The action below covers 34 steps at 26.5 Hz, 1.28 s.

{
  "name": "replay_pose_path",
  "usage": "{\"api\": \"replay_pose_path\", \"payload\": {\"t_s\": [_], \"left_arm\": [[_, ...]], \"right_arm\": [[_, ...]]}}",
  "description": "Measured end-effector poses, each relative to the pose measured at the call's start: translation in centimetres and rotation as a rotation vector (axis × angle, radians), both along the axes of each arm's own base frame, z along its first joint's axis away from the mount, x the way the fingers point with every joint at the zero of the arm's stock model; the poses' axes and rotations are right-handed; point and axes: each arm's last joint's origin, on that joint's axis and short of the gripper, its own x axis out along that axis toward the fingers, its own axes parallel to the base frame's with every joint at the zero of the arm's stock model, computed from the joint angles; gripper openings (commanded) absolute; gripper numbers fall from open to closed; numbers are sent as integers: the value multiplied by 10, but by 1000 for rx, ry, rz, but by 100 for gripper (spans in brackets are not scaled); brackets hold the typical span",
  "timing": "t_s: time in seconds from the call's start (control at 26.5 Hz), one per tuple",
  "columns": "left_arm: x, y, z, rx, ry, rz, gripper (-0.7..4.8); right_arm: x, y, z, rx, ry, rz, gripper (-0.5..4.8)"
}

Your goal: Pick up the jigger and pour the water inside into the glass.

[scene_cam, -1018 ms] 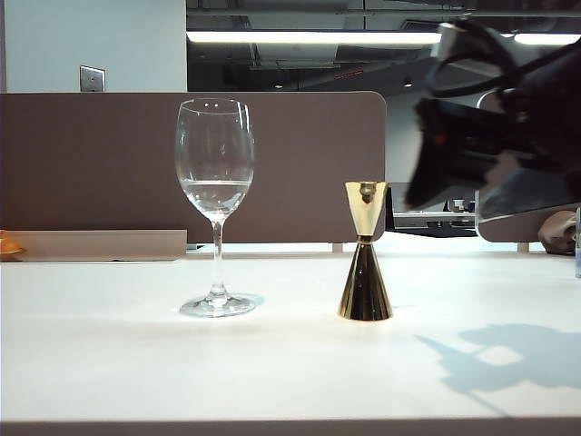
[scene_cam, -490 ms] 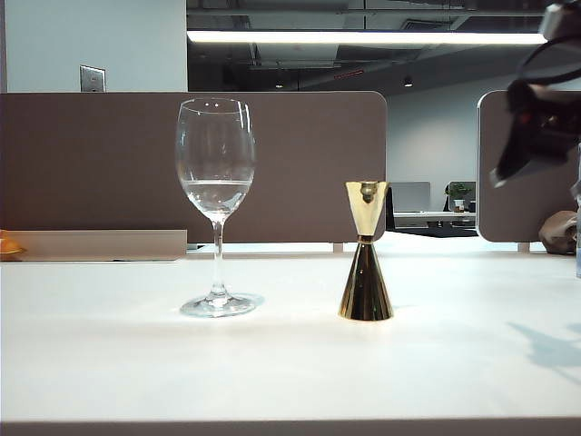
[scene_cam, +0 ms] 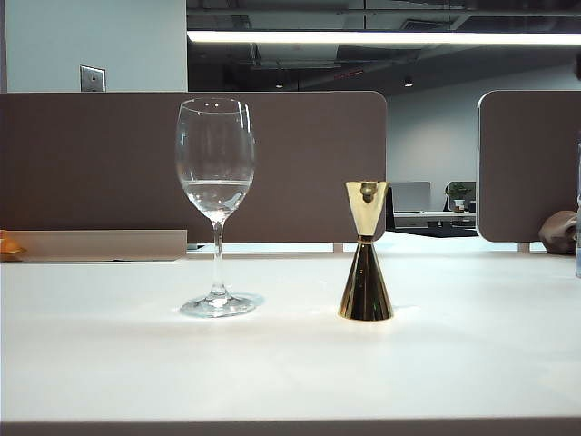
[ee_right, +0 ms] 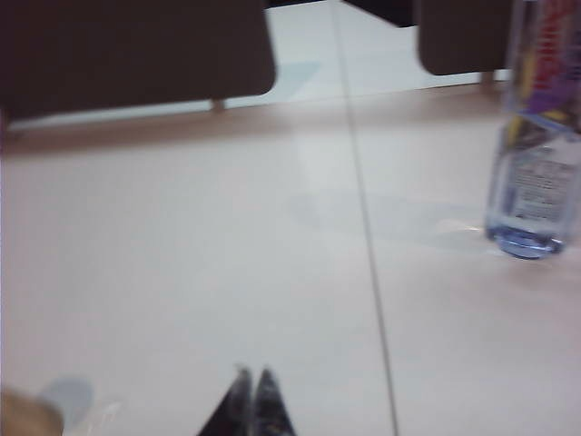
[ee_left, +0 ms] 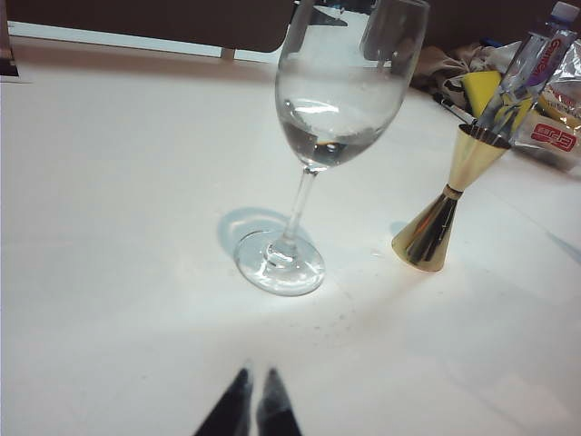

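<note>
Your pour looked finished at this moment: the glass (scene_cam: 215, 207) stood left of centre in the exterior view with water (scene_cam: 216, 193) in the lower part of its bowl, and the jigger (scene_cam: 365, 252) stood on the table (scene_cam: 290, 363) right of centre, well apart from the glass and touching nothing. No arm showed in that view. Your left gripper (ee_left: 252, 404) sat at the bottom centre of its wrist picture, jaws together and empty, looking at the glass foot with the jigger off in the right half. Your right gripper (ee_right: 248, 401) was at the bottom centre of its own picture, jaws shut on nothing, over bare table with a bottle (ee_right: 537, 136) at the right edge; the jigger's blurred edge showed at the bottom left corner, but no glass appeared there. I judged the task at its parking stage, so the next move called for little beyond resting both arms clear of the glassware. The jigger's long axis ran vertical, its wide base on the table and its open cup pointing straight up; whether any water was left inside I could not tell
</note>
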Motion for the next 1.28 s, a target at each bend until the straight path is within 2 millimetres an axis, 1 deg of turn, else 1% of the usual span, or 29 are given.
{"api": "replay_pose_path", "payload": {"t_s": [0.04,0.08,0.15,0.26,0.41,0.45,0.49,0.53,0.6,0.72,0.83,1.09,1.28], "left_arm": [[0,0,0,0,0,0,23],[0,0,0,0,0,0,23],[0,0,0,0,0,0,23],[0,0,0,0,0,0,23],[0,0,0,0,0,0,23],[0,0,0,0,0,0,23],[0,0,0,0,0,0,23],[0,0,0,0,0,0,23],[0,0,0,0,0,0,23],[0,0,0,0,0,0,23],[0,0,0,0,0,0,23],[0,0,0,0,0,0,23],[0,0,0,0,-1,0,23]], "right_arm": [[-2,1,-3,-37,0,39,-1],[-4,2,-7,-108,-6,122,-1],[-6,4,-10,-171,-38,223,-1],[-9,5,-17,-228,-60,250,-1],[-13,3,-37,-241,-8,260,-1],[-16,3,-44,-241,6,269,-1],[-19,3,-50,-238,2,281,-1],[-21,3,-52,-236,-11,288,-1],[-23,2,-48,-232,-52,285,-1],[-28,1,-36,-222,-163,271,-1],[-33,0,-28,-214,-240,261,-1],[-46,-5,-32,-219,-206,251,-1],[-49,-13,-37,-172,-143,180,-1]]}}
